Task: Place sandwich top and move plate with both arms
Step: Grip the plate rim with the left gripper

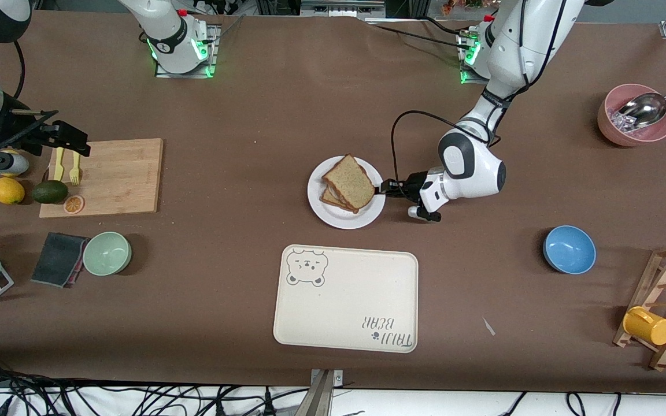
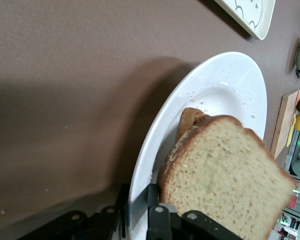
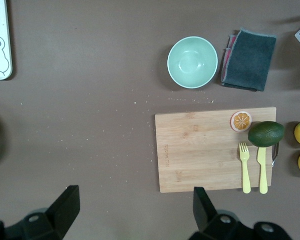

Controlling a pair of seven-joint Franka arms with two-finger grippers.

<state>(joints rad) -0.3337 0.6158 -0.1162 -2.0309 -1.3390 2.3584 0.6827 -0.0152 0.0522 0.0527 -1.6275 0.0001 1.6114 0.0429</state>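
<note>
Hiding lower slice: sandwich top (image 1: 349, 181)

We see a wide counter (image 1: 252, 104) covered in a matte brown sheet, flat and evenly lit from above, with soft shadows under whatever stands on it. Small pale crumbs speckle its surface. Two metal mounting plates (image 1: 185, 72) sit along its farthest edge, catching a green glow. Past that edge we make out dark framing and loose cables (image 1: 420, 34). At the edge nearest the front camera the brown sheet ends in a white strip, where black cables (image 1: 136, 398) tangle and a grey metal bracket (image 1: 324, 393) juts up at the middle.
</note>
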